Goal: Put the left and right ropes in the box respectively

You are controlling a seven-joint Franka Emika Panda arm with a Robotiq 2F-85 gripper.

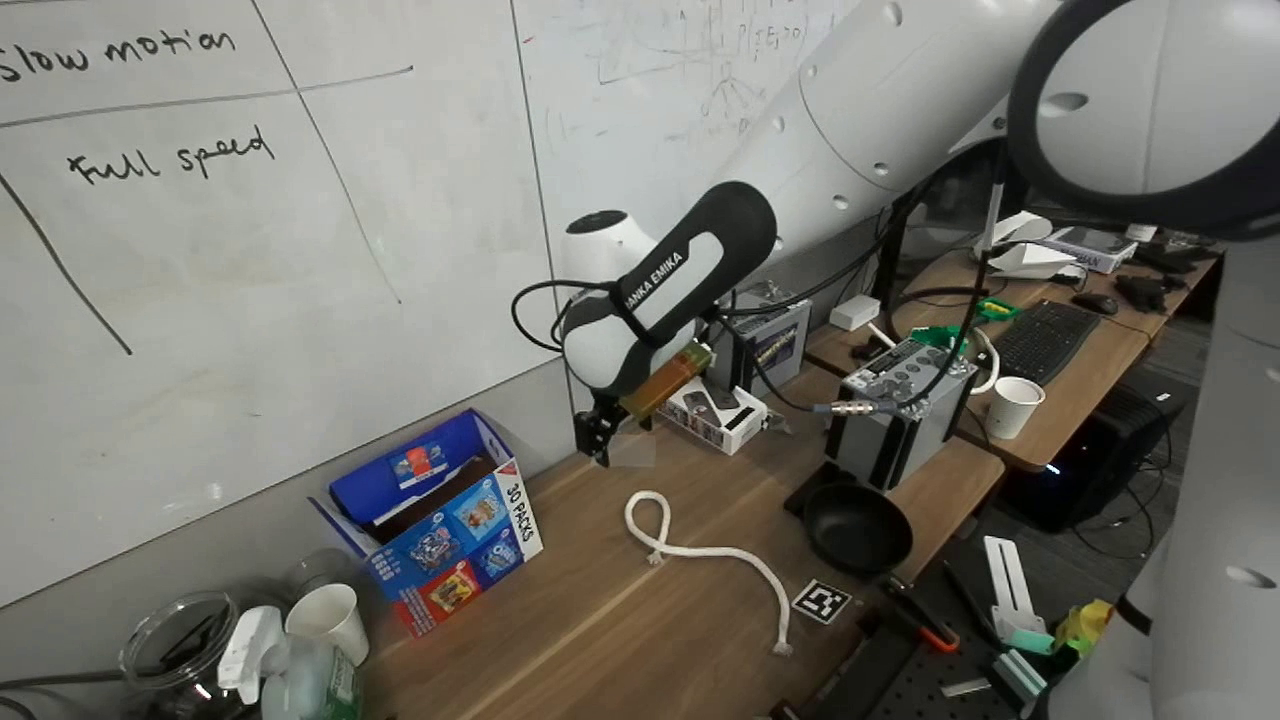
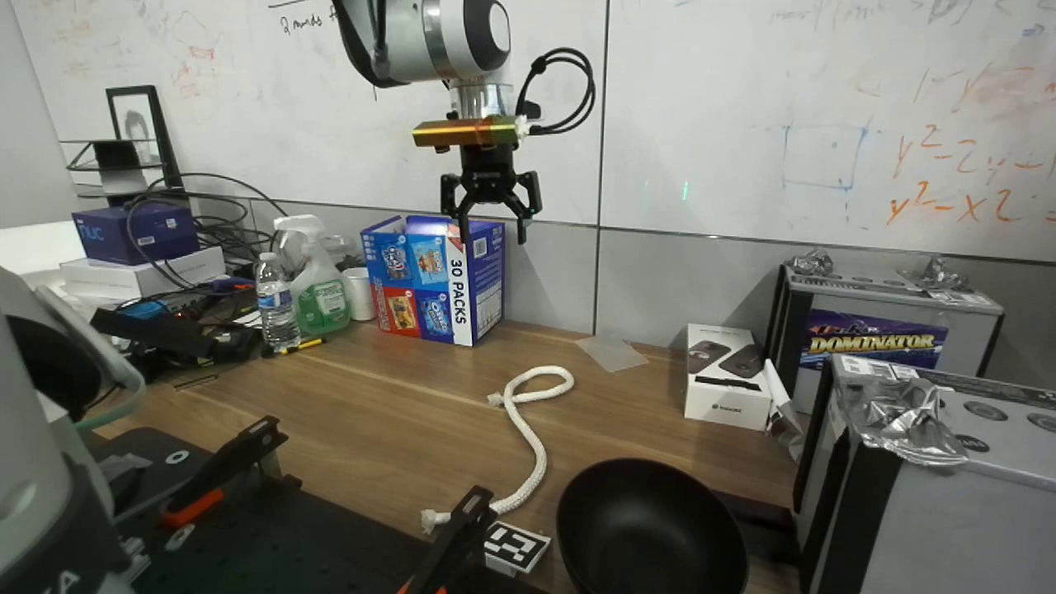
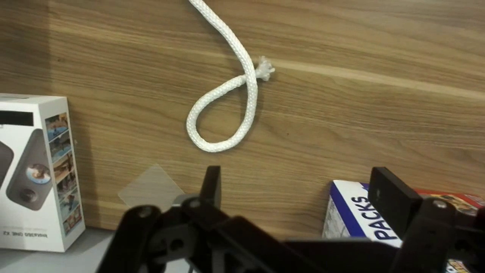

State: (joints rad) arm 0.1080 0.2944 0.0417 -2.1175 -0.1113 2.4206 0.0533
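In an exterior view the empty claw [image 2: 492, 237] hangs spread at upper centre, probably high to clear the blue box [image 2: 433, 280] left of centre; whose open top presumably awaits the white rope [image 2: 537, 454], looped at lower centre; no second rope shows.

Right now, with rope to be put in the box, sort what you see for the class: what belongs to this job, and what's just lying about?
Belongs to the job:
white rope, the only one visible
blue box, open at the top
gripper, open

Just lying about:
black pan
white carton
spray bottle
water bottle
marker card
keyboard
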